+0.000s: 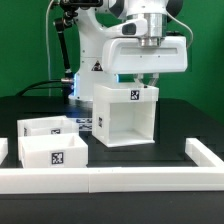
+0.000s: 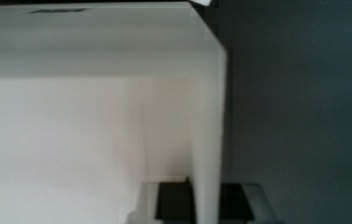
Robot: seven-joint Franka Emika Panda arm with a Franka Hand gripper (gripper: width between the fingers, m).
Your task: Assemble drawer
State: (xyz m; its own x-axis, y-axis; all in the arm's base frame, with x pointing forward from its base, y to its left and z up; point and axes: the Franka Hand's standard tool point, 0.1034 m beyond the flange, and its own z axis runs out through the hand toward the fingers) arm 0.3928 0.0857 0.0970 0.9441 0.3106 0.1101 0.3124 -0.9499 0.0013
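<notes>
The drawer's tall white housing [image 1: 122, 115] stands on the black table at the middle, open side to the front, with a tag on its upper wall. My gripper [image 1: 145, 82] is right above it, at its top right edge. In the wrist view the housing's thin wall [image 2: 208, 110] runs between my two dark fingers [image 2: 173, 200], and the pads lie against it on both sides. The two small open-topped trays sit at the exterior view's left: one farther back [image 1: 45, 127] and one in front [image 1: 55, 151] with a tag on its face.
A long low white border wall [image 1: 110, 180] runs along the table's front, with a short arm at the exterior view's right [image 1: 203, 153]. The marker board [image 1: 86, 123] lies between the trays and the housing. The arm's white base [image 1: 95, 50] stands behind.
</notes>
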